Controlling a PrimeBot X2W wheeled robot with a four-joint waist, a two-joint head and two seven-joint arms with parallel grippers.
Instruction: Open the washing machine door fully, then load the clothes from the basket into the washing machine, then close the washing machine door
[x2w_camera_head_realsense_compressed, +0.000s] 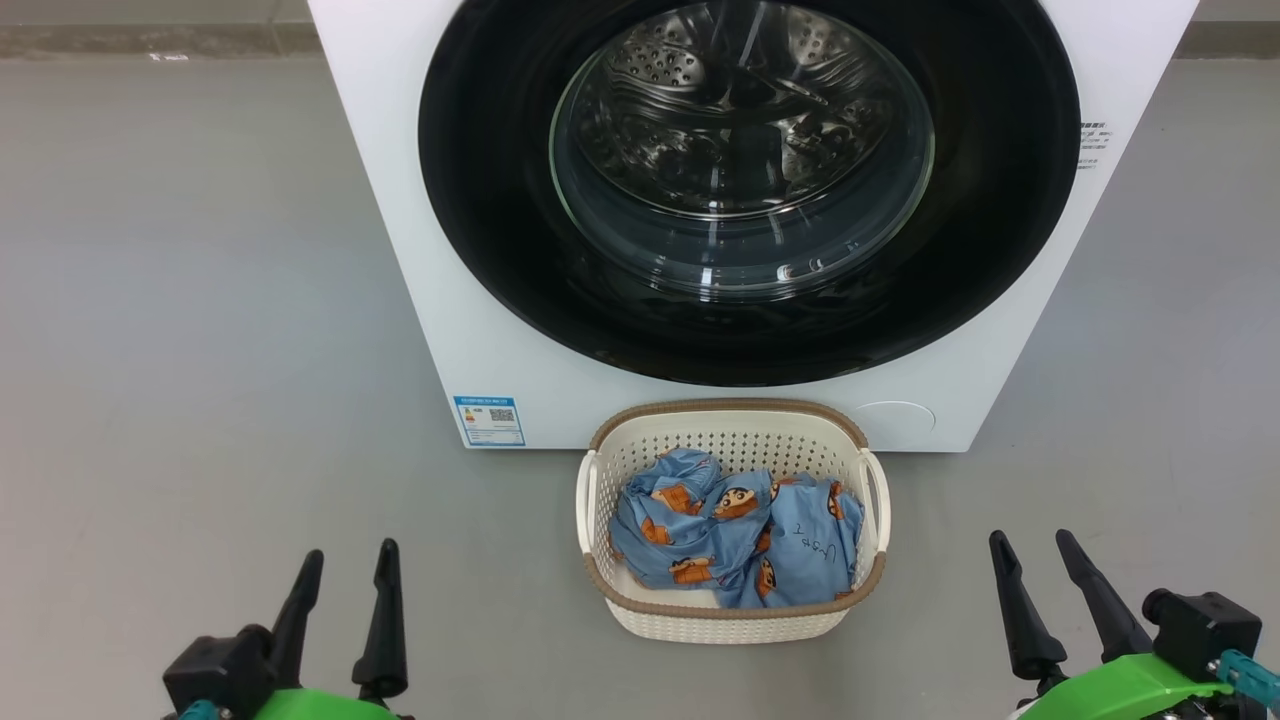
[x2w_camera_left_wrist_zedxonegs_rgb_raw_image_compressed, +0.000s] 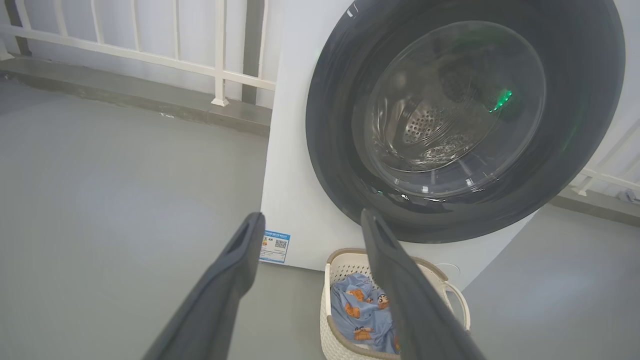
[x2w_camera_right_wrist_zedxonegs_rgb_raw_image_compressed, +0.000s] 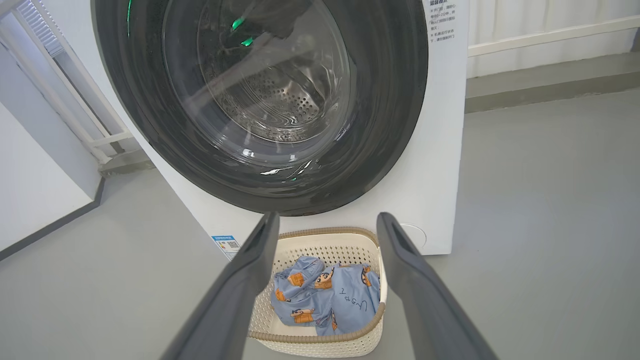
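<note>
Plainly the first step is not yet done: the washing machine door sits shut against the washing machine, taking up the upper centre of the head view, with the steel drum visible through its glass. The basket stands on the floor at lower centre, just in front of the machine and under the door. That spot probably keeps the lift into the drum short, though the door will likely swing out above it. The clothes lie bunched inside the basket. The left pincer at lower left and the right pincer at lower right are both spread wide and grasp nothing, flanking the basket and well apart from it, apparently a ready pose before reaching. A blue label sticker with a QR code sits at the machine's lower left corner, its text too small to read. The printed text near the machine's right edge is also illegible. Handwritten marks on one garment cannot be made out for certain.
</note>
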